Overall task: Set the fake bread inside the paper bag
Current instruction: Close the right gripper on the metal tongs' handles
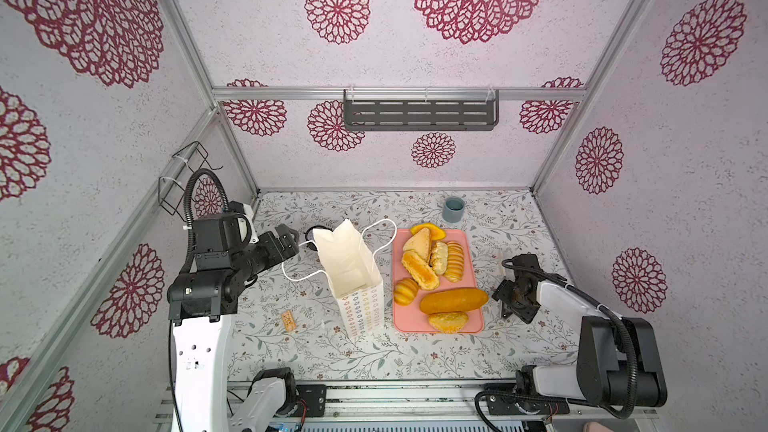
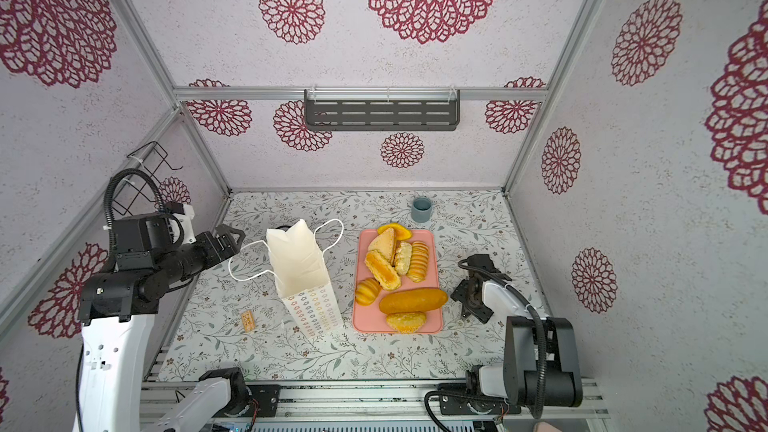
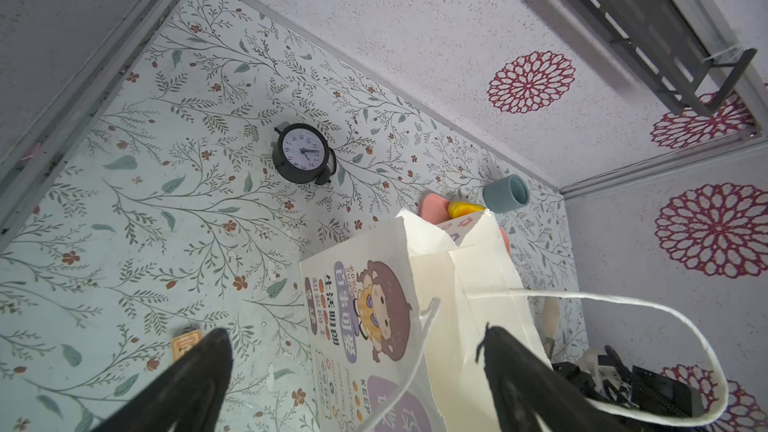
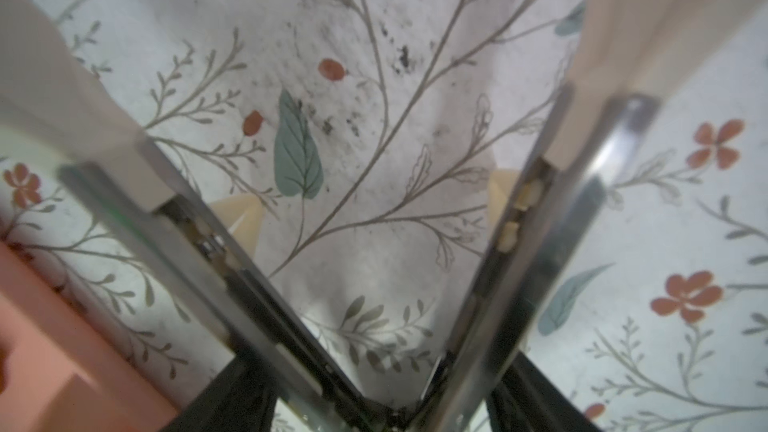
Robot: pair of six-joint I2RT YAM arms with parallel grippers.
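Nearest the front, a small tan cracker piece (image 1: 288,321) lies on the floral table (image 1: 415,355). Behind it the paper bag (image 1: 359,309) stands upright, mouth open, just left of a pink tray (image 1: 467,276) holding the fake bread (image 1: 419,270), with a small pastry frontmost. The right gripper (image 1: 502,284) hovers over the table right of the tray, jaws apart around a pair of tongs. The left gripper (image 1: 296,241), spread wide and empty, sits by the bag's cord handle (image 1: 286,274). Farther back are a black alarm clock (image 3: 303,152) and a blue-grey cup (image 1: 453,209).
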